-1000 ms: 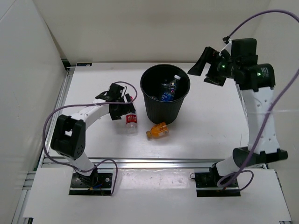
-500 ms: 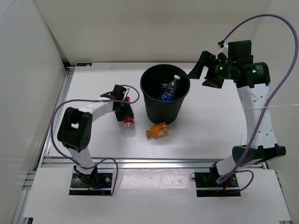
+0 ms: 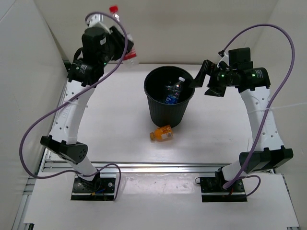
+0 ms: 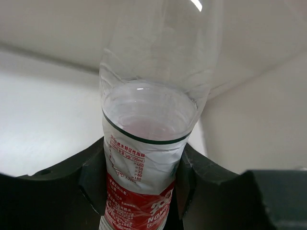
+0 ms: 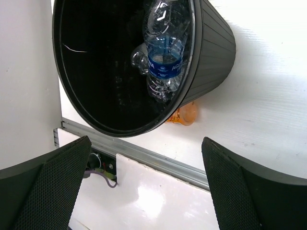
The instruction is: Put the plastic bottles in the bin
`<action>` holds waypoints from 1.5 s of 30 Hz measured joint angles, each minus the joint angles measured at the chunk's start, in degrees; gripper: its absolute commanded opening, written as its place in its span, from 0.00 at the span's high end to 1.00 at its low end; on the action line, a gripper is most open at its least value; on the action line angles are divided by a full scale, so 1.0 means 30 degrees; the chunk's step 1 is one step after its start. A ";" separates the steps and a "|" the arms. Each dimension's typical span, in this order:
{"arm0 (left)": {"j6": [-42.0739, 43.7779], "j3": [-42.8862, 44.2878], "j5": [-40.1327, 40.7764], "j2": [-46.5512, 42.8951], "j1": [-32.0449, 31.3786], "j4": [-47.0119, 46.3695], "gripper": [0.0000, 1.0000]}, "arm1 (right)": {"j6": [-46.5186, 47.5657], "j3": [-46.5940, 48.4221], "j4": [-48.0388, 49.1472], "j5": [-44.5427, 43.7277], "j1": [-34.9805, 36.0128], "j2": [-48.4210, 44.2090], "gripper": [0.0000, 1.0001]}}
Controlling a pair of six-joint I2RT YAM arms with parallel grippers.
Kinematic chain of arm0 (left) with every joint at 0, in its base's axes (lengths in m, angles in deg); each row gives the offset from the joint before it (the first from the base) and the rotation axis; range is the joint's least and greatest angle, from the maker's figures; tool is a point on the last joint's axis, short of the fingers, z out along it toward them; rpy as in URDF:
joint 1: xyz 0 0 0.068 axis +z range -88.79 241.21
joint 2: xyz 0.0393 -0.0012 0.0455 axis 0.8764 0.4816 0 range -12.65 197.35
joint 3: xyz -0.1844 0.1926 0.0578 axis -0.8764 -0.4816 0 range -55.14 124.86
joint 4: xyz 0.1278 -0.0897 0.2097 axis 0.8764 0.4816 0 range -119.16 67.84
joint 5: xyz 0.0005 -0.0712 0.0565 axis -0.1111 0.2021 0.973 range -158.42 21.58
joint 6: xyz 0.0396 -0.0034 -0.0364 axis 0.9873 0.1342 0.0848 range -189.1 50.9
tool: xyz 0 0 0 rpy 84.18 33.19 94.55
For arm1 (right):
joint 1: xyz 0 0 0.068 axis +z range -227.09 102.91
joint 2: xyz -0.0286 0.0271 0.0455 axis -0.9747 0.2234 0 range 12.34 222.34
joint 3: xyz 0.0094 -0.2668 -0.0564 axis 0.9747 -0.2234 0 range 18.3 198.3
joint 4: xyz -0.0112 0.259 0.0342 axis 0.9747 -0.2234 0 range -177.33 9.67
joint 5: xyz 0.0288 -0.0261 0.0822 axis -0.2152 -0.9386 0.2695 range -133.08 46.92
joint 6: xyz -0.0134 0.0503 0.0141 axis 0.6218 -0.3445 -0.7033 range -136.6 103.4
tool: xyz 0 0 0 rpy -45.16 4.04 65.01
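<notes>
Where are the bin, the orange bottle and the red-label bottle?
bin (image 3: 168,115): top view, outer wall.
orange bottle (image 3: 161,133): top view, its body.
red-label bottle (image 4: 139,191): left wrist view, its label.

The bin stands on the table, mid-width and toward the far side. The binned bottles lie inside it, nearer its 3 o'clock wall. The lying bottle rests on the table at the bin's 6 o'clock, just beside its base. The held bottle is high above the table at the bin's 10 o'clock, clamped in the left gripper. The right gripper hangs at the bin's 3 o'clock, near the rim.
</notes>
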 measured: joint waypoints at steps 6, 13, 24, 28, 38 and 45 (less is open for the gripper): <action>0.0984 0.3031 -0.1158 0.2222 -0.2747 -0.0736 0.42 | -0.0007 0.0022 0.0175 0.0000 -0.0058 0.0000 0.00; 0.2295 0.1355 -0.2113 0.5442 -0.5785 0.0583 0.00 | -0.0007 -0.0138 0.0299 -0.0284 -0.0335 -0.0306 0.00; 0.3657 -0.2565 0.2426 -0.2142 -0.4590 0.1064 0.00 | -0.0918 -0.5442 0.2178 -0.1056 -0.0583 -0.3679 0.00; 0.4036 -0.6863 0.6506 -0.8007 -0.2994 -0.0277 0.00 | -0.1202 -0.7104 0.3155 -0.0270 -0.0670 -0.5260 0.00; -0.0022 -1.6400 0.9063 -0.9253 0.1180 0.3067 0.00 | 0.3541 -1.2896 0.7111 -0.1472 0.7169 -1.1621 0.00; -0.0933 -1.7755 0.8473 -1.0032 0.2433 0.4444 0.00 | 0.8116 -1.0914 0.7541 -0.6324 1.5387 -0.8051 0.00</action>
